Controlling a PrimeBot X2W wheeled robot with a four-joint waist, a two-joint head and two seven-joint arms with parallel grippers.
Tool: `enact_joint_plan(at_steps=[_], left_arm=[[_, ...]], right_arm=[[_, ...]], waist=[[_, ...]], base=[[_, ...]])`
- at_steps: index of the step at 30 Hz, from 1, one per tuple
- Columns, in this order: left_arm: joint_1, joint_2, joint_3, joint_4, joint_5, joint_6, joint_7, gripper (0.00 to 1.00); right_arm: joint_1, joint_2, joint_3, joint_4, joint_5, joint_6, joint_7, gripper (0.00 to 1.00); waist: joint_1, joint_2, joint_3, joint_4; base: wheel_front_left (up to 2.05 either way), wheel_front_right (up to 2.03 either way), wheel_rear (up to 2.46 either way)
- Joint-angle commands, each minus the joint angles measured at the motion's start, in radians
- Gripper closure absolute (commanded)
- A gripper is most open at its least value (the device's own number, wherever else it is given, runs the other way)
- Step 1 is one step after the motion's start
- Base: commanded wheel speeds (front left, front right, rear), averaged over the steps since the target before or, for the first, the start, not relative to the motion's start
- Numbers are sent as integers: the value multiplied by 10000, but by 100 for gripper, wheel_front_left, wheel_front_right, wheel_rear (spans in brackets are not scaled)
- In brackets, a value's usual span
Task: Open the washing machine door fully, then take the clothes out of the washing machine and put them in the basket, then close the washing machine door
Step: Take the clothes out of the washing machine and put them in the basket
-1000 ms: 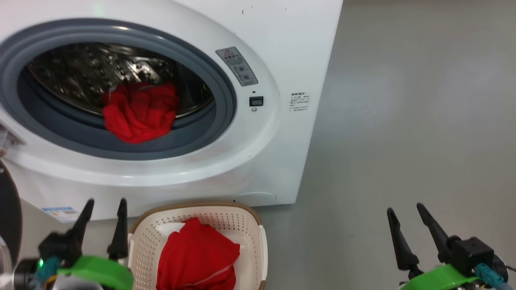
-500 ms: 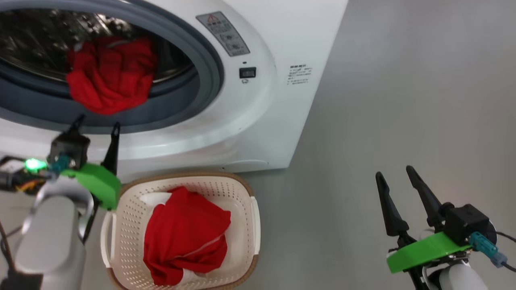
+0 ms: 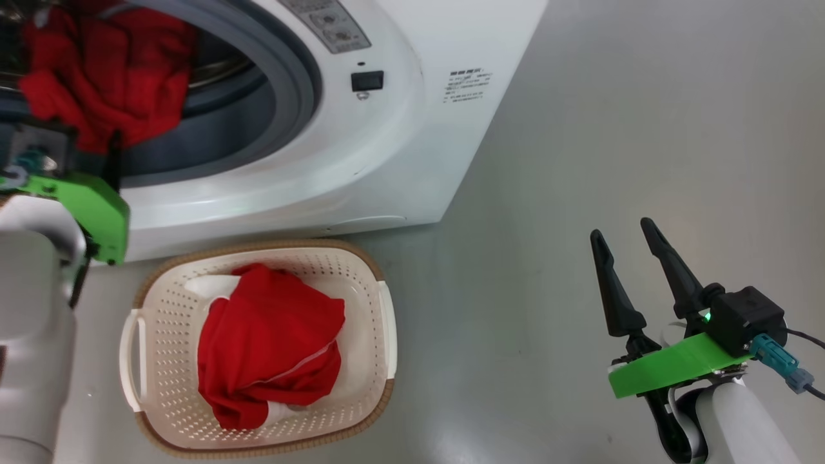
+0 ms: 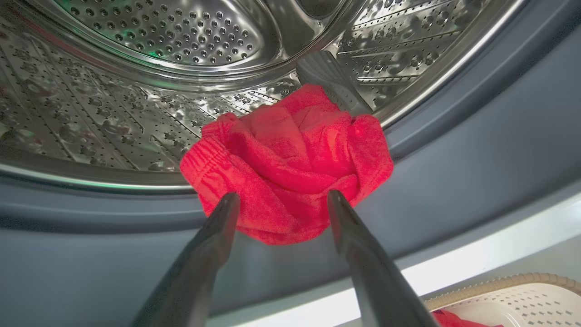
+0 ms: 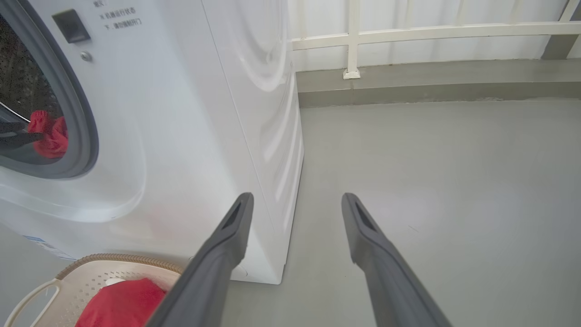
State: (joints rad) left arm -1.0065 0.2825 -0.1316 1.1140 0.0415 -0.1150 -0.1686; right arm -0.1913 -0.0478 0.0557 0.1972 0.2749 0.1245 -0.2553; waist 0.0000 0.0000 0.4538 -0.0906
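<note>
Upper left, the left gripper (image 4: 282, 195) — jaws apart — points at the clothes (image 4: 290, 150) on the washing machine (image 4: 454, 172) lip; lower right, the right gripper (image 3: 621, 228) stands spread above the floor (image 3: 580, 129).

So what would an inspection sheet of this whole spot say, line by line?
Surface: grey floor, smooth, with a pale sheen.
Job's things: washing machine, mouth uncovered; drum garment, red, bunched at the drum's front lip; basket on the floor before the machine; basket garment, red with white trim, lying in it.
Clutter: nothing seen.
Pincers: left pincer open, fingers either side of the drum garment's lower edge, not closed on it; right pincer open, empty, above the floor right of the machine.
Cables: teal-plugged cable at the right wrist.
Surroundings: white railing against a pale wall beyond the machine.
</note>
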Motion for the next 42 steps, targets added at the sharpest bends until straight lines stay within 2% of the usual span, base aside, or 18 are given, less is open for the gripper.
enact_joint_plan(at_steps=[1, 6, 16, 17, 18, 19, 20, 22, 24, 31, 36, 42], left_arm=[[-332, 681, 235, 41, -100, 5, 11, 0], [-951, 870, 249, 817, -176, 149, 122, 0], [-1423, 973, 141, 1455, -367, 90, 196, 0], [-1439, 982, 126, 1482, -387, 79, 175, 11], [-1439, 982, 126, 1482, -387, 79, 175, 11], [-1453, 990, 106, 1505, -399, 71, 147, 35], [-1463, 998, 76, 1525, -401, 63, 112, 54], [-1481, 1002, 19, 1561, -413, 46, 61, 85], [-1496, 1013, -43, 1590, -417, 32, -3, 100], [-1435, 845, 10, 1627, -758, -35, -551, 100], [-1106, 507, 551, 1386, -1594, -102, -871, 100], [-203, 186, 1055, -155, -2502, -149, -926, 100]], right_arm=[[-129, -25, 301, -257, 50, 62, -65, 0], [-281, -25, 343, -300, 81, 62, -65, 0], [-415, -24, 470, -368, 160, 62, -65, 0], [-427, -24, 469, -375, 163, 62, -65, 0], [-427, -24, 469, -375, 163, 62, -65, 0], [-436, -24, 464, -381, 166, 62, -65, 0], [-441, -24, 459, -385, 167, 62, -65, 0], [-447, -24, 459, -388, 165, 62, -65, 0], [-449, -24, 462, -385, 161, 62, -65, 0], [-397, -24, 473, -332, 155, 62, -65, 0], [-284, -24, 446, -279, 137, 62, -65, 0], [-158, -24, 439, -237, 77, 62, -65, 0]], waist=[[0, 0, 268, -168], [0, 0, 489, -278], [0, 0, 724, -434], [0, 0, 732, -443], [0, 0, 732, -443], [0, 0, 734, -449], [0, 0, 733, -454], [0, 0, 727, -457], [0, 0, 713, -457], [0, 0, 529, -386], [0, 0, 253, -276], [0, 0, -21, -134]], base=[[0, 0, 0], [0, 0, 0], [0, 0, 0], [0, 0, 0], [0, 0, 0], [0, 0, 0], [0, 0, 0], [0, 0, 0], [0, 0, 0], [0, 0, 0], [0, 0, 0], [0, 0, 0]])
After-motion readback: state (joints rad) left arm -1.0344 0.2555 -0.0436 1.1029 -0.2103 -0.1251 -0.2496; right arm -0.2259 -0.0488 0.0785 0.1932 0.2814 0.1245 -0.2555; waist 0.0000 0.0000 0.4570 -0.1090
